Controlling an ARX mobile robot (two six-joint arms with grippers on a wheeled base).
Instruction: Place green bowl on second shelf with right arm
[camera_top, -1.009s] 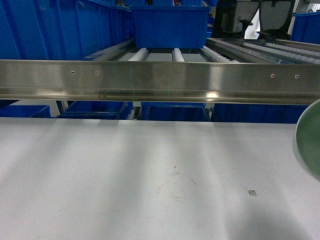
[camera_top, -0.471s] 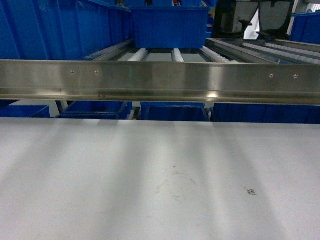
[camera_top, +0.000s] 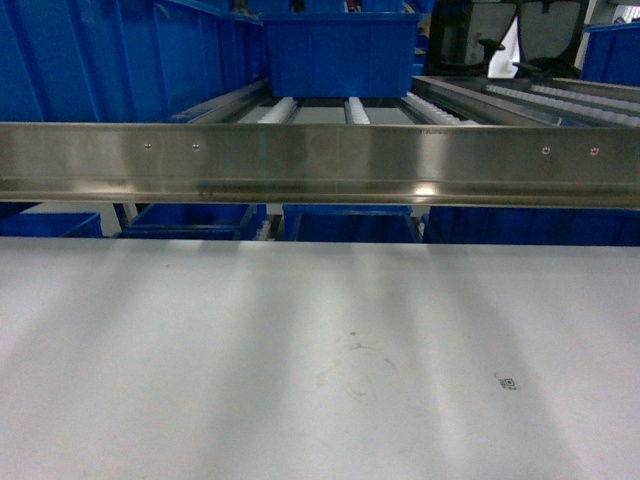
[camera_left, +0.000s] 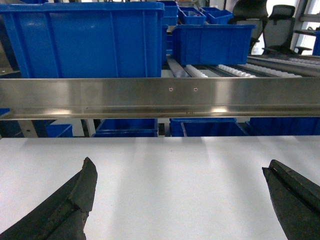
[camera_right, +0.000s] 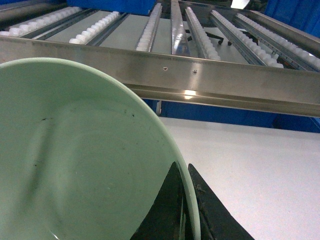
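In the left wrist view, the left gripper (camera_left: 182, 200) hangs over the white tabletop (camera_left: 175, 170) with its two dark, rough-surfaced fingers (camera_left: 70, 205) spread wide and nothing between them. Beyond it runs the brushed stainless-steel front rail (camera_left: 150, 97) of the second shelf, flat and wide with small screws in its face. A large deep blue plastic crate (camera_left: 85, 40) with ribbed walls sits on the shelf at the left, and a smaller blue crate (camera_left: 212, 42) stands further back to the right.

From the head camera the matte tabletop (camera_top: 300, 350) shows a faint ring-shaped scuff (camera_top: 355, 375), and the steel rail (camera_top: 320, 160) crosses the whole width. Behind it, white roller rails (camera_top: 355, 108) lead back to a blue crate (camera_top: 340, 50). Neither gripper nor the bowl shows in this view.

In the right wrist view, the green bowl (camera_right: 75, 160) fills the lower left: pale mint, smooth and glossy, round, its hollow facing the camera with a few dark specks inside. The right gripper (camera_right: 185, 210) pinches its thin rim, one dark finger (camera_right: 165, 212) inside and one outside. The bowl is held above the tabletop (camera_right: 250, 170), just in front of the second shelf (camera_right: 200, 75), whose steel rail and white roller rows (camera_right: 150, 30) run beyond it.
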